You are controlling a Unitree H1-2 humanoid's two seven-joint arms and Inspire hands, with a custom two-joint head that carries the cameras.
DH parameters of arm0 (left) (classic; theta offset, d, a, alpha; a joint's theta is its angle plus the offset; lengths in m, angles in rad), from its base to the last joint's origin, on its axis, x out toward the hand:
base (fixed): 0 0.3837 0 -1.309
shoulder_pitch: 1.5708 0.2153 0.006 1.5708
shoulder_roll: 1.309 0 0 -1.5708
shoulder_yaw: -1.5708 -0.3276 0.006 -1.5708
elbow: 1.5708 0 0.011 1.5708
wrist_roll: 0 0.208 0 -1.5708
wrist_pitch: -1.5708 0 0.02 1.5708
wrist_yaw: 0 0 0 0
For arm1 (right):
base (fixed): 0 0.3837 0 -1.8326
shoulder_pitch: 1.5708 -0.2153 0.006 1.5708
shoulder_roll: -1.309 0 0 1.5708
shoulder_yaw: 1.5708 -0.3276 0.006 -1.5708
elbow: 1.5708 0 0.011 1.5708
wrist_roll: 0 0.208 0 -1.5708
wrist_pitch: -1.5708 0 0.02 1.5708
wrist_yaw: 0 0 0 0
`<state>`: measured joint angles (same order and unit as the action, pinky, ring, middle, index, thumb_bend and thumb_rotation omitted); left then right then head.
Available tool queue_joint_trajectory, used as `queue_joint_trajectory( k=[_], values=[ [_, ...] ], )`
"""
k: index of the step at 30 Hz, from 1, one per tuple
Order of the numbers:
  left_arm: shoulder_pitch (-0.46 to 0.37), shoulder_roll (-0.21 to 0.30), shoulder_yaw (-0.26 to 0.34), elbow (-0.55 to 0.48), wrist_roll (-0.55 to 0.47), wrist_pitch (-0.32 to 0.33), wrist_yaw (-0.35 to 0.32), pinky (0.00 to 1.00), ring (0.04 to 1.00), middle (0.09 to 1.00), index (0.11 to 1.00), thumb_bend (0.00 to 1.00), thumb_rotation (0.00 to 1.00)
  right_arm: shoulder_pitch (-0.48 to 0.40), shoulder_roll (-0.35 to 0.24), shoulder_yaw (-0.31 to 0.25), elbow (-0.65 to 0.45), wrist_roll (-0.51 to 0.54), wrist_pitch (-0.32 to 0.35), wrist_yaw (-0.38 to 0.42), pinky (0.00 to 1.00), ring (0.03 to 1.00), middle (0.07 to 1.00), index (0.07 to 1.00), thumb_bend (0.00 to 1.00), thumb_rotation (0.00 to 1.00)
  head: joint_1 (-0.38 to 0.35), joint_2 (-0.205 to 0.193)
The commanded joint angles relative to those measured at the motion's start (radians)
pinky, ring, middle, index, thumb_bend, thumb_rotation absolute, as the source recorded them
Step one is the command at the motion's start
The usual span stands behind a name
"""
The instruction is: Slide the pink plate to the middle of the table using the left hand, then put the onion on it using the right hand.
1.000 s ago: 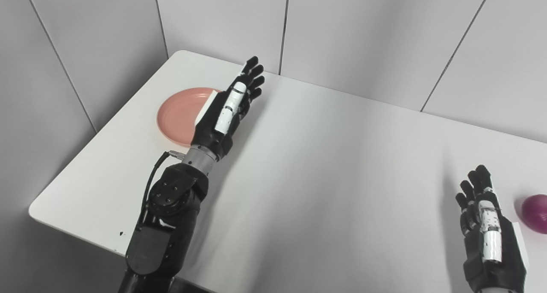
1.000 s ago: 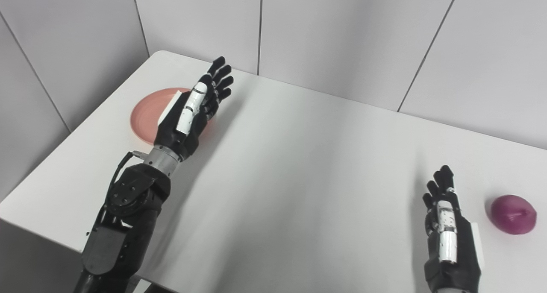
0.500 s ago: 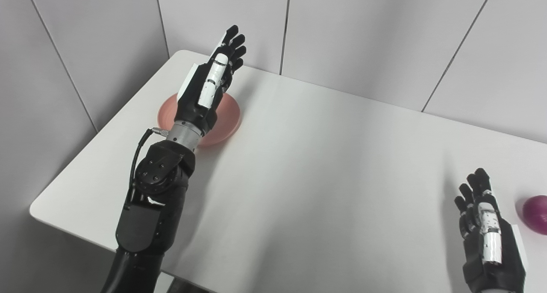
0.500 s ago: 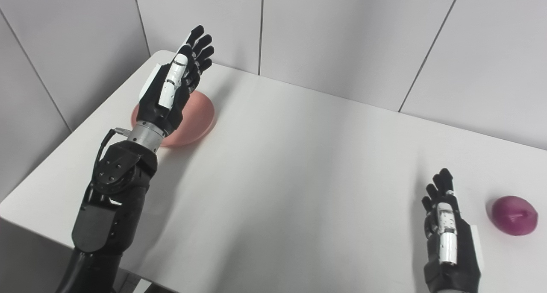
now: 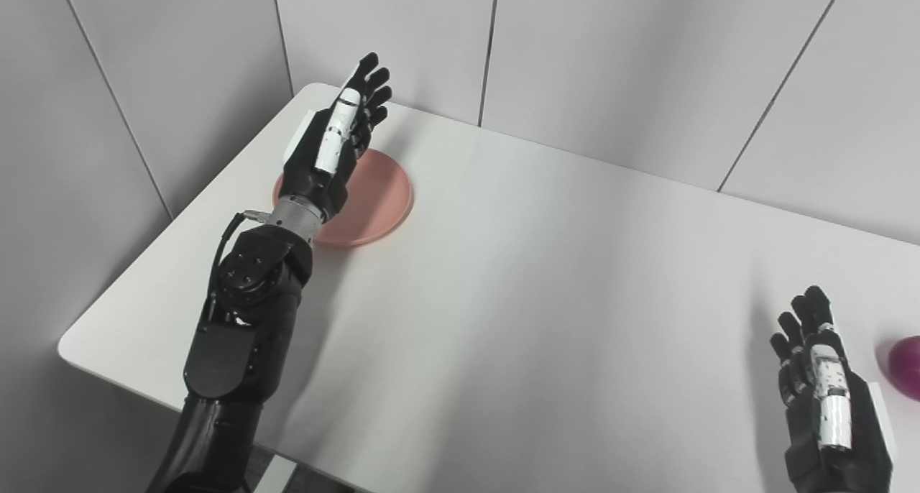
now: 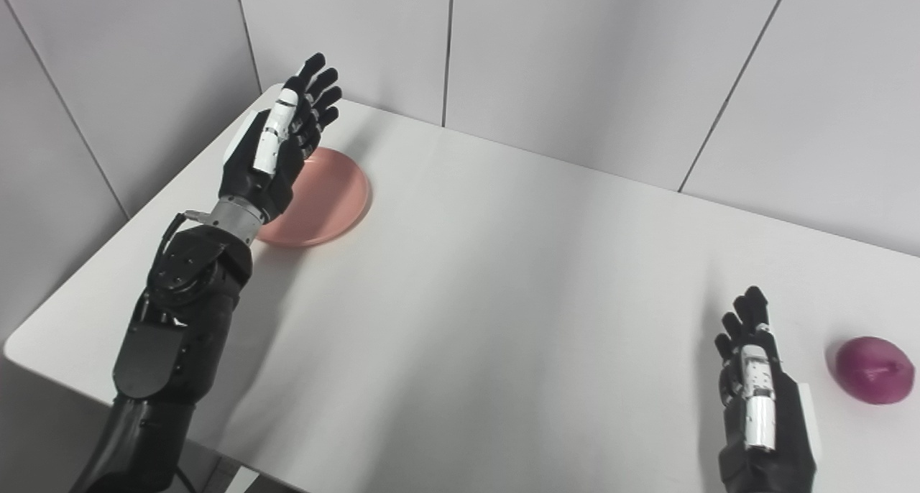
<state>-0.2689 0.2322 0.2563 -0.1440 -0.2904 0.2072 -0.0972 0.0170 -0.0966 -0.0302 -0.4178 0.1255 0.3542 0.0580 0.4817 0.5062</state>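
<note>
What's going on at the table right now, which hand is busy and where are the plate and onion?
The left hand is open and raised over the far-left side of the pink plate, which sits near the table's far-left corner, not yet in the middle. The right hand waits open near the front right, holding nothing. The onion lies on the table just right of it, untouched.

A round pink plate (image 6: 327, 198) lies flat at the table's far left. A purple onion (image 6: 873, 370) sits near the right edge.
</note>
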Motion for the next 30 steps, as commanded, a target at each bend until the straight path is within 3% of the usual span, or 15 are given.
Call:
queue_joint_trajectory(
  k=[1, 14, 30],
  values=[
    [-0.057, 0.023, 0.013, 0.001, -0.016, -0.035, -0.004, 1.0, 0.979, 0.979, 0.957, 0.39, 1.0, -0.018, -0.001, 0.0, -0.03, -0.003, -0.015, 0.002, 1.0, 1.0, 1.0, 1.0, 0.0, 1.0, -0.001, 0.0],
    [-0.092, 0.057, 0.043, 0.07, -0.002, -0.036, 0.02, 0.93, 0.933, 0.934, 0.91, 0.39, 1.0, -0.016, -0.002, -0.002, -0.038, 0.008, 0.001, 0.003, 1.0, 1.0, 1.0, 1.0, 0.0, 1.0, -0.002, -0.004],
    [-0.117, 0.105, 0.059, 0.186, -0.008, -0.073, -0.005, 0.9, 0.901, 0.896, 0.877, 0.4, 1.0, -0.017, 0.001, -0.002, -0.034, 0.007, -0.005, -0.001, 1.0, 1.0, 1.0, 1.0, 0.0, 1.0, 0.002, -0.014]
  ],
)
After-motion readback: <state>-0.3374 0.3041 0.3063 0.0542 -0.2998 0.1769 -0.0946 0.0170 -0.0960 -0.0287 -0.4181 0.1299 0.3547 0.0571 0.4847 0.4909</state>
